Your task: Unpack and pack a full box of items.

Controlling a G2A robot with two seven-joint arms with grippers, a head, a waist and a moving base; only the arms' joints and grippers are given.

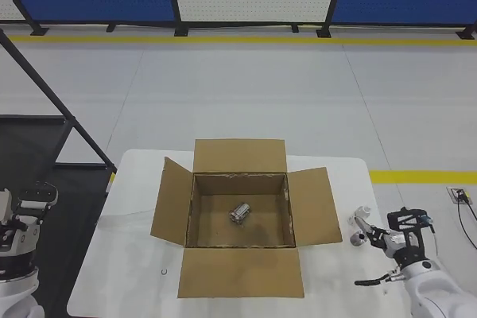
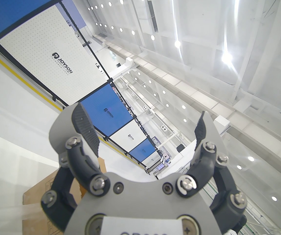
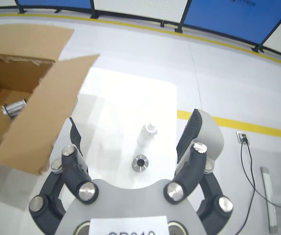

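An open cardboard box (image 1: pixel 242 267) with all flaps spread sits mid-table. One metal cylinder part (image 1: pixel 239 212) lies inside on the box floor, also visible past the flap (image 3: pixel 12 108). Two metal parts rest on the white table at the right: both upright, one with its bore showing (image 3: pixel 140 163); from above they appear at the table's right edge (image 1: pixel 359 225). My right gripper (image 3: pixel 133 133) is open above those two parts, holding nothing. My left gripper (image 2: pixel 140 128) is open and empty, tilted up toward the ceiling, off the table's left edge (image 1: pixel 8 219).
The white table (image 1: pixel 135 238) has bare surface left and right of the box. A black frame (image 1: pixel 56 135) stands at the far left. A cable and floor socket (image 1: pixel 461 196) lie right of the table. A box corner (image 2: pixel 37 196) appears beside the left gripper.
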